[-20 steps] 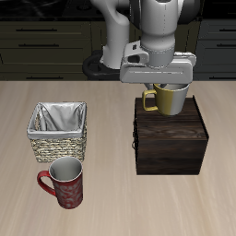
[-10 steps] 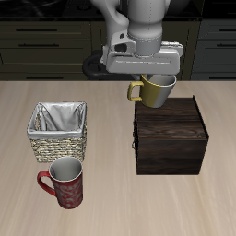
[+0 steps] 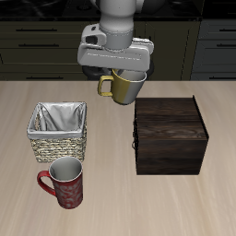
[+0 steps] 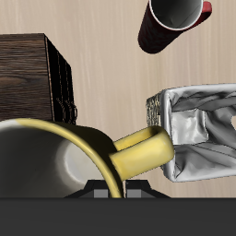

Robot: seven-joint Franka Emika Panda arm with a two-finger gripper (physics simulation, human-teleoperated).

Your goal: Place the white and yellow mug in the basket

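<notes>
The white and yellow mug (image 3: pixel 127 88) hangs in the air, held at its rim by my gripper (image 3: pixel 123 70), which is shut on it. It is above the table, between the dark wooden box (image 3: pixel 170 135) and the basket (image 3: pixel 58 131), with its handle toward the basket. In the wrist view the mug's pale inside and yellow handle (image 4: pixel 138 153) fill the near field, and the basket with its grey-white lining (image 4: pixel 198 129) lies beyond the handle.
A dark red patterned mug (image 3: pixel 65 182) stands near the table's front edge, just in front of the basket; it also shows in the wrist view (image 4: pixel 173 20). The wooden box (image 4: pixel 32 78) sits beside the held mug's path. Dark cabinets run behind the table.
My gripper has lifted the mug off the top of the wooden box and carried it sideways toward the basket, a little higher than before.
</notes>
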